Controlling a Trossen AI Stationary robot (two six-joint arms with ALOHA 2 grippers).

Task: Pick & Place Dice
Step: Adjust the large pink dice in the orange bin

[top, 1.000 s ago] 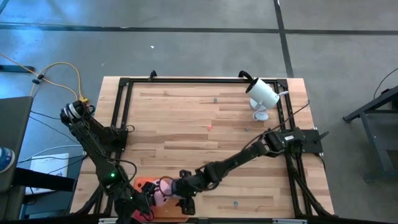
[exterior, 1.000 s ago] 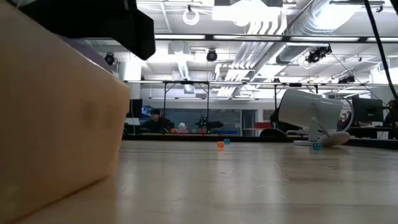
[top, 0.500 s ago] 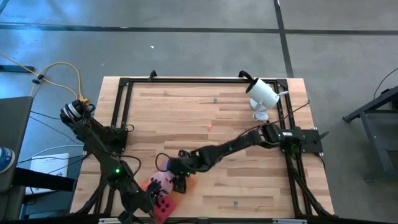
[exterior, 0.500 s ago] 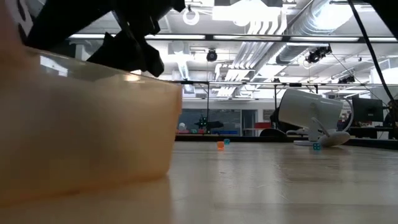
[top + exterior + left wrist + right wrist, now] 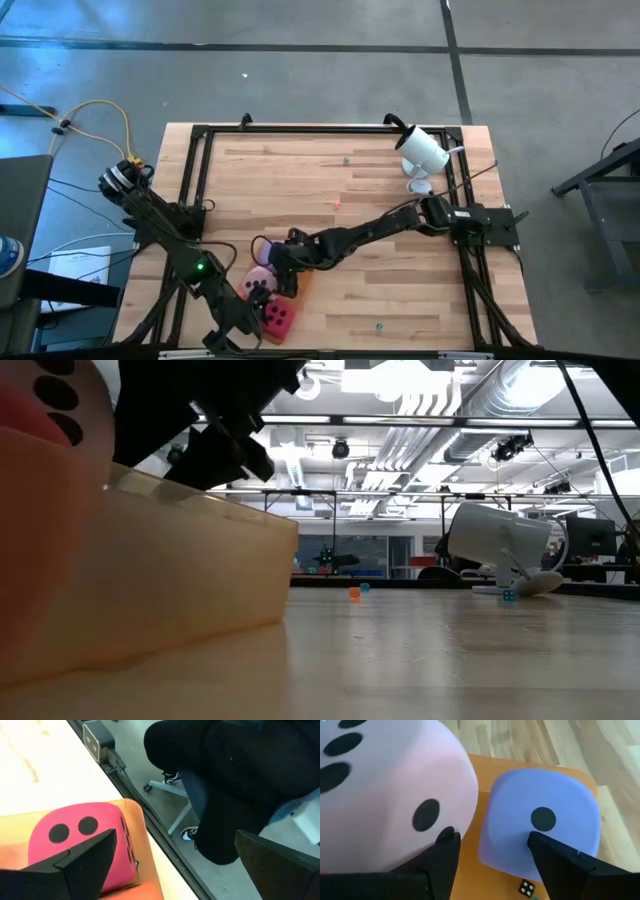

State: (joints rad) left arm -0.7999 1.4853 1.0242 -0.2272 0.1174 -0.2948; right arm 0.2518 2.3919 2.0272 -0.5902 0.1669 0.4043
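An orange tray [image 5: 298,284] lies near the table's near edge. In it are a light pink die [image 5: 262,283], a magenta die [image 5: 278,318] and a purple die [image 5: 555,795]; the purple one is partly hidden under my right arm in the high view. My right gripper [image 5: 490,837] is open, slanting down over the tray. One fingertip [image 5: 445,837] stands at the pink die [image 5: 380,795] and the other in front of the purple die's top. My left gripper [image 5: 175,837] is wide open at the tray's near corner, beside the magenta die [image 5: 75,827]. My right gripper has one fingertip [image 5: 536,840] over the purple die's upper face [image 5: 520,845], slanting down from the table's right. Whether it touches, I cannot tell. My left gripper has one finger [image 5: 80,862] in front of the magenta die's side [image 5: 117,845]. Whether it touches, I cannot tell.
A white cylindrical device on a stand [image 5: 424,152] is at the far right corner. Tiny coloured bits [image 5: 338,203] lie mid-table, one more near the front [image 5: 378,325]. A black frame [image 5: 200,135] runs round the tabletop. A seated person's legs [image 5: 225,795] are just past the table's edge.
My right gripper has drawn back from the near edge toward the table's middle and tipped. My left arm has swung toward the right along the near edge. The tray with the pink and magenta dice has turned and slid a little toward the far right, baring the magenta die.
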